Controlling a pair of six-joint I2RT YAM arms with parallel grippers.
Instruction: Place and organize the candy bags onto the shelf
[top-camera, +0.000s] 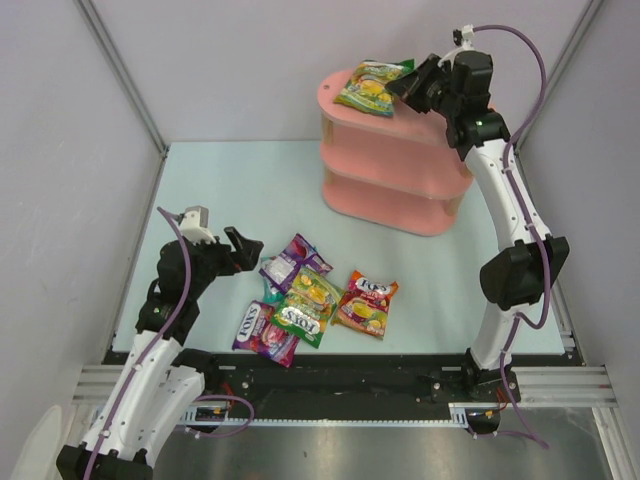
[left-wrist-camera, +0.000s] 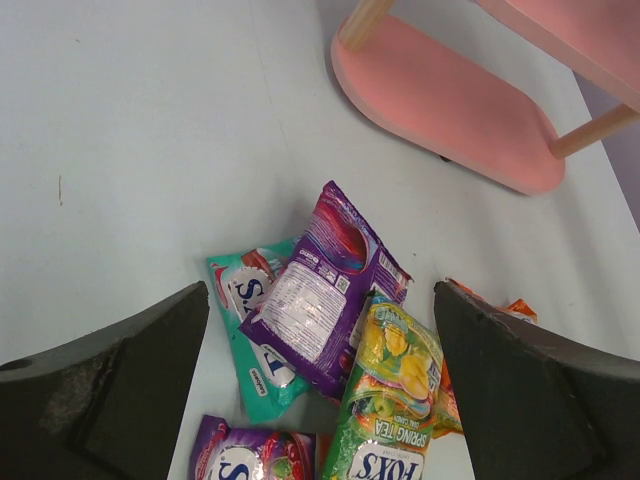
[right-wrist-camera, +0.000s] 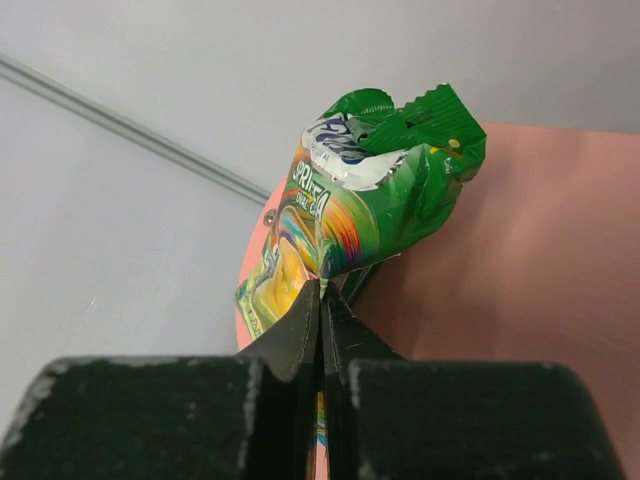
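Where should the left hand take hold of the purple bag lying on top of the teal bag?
Probably at its far sealed end, pointing toward the shelf. The purple bag lies flat, overlapping the teal bag and partly under the green bag, but that end juts onto bare table. Come straight down with the open left hand, closing across its narrow width.

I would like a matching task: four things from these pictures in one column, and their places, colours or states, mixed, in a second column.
Column A
1. right gripper
2. left gripper
3. orange bag
4. shelf

Column B
a. lying flat on the table
b. shut on the green bag
c. pink, with three boards
d. open, near the purple bag

Pairs: 1-b, 2-d, 3-a, 4-c.
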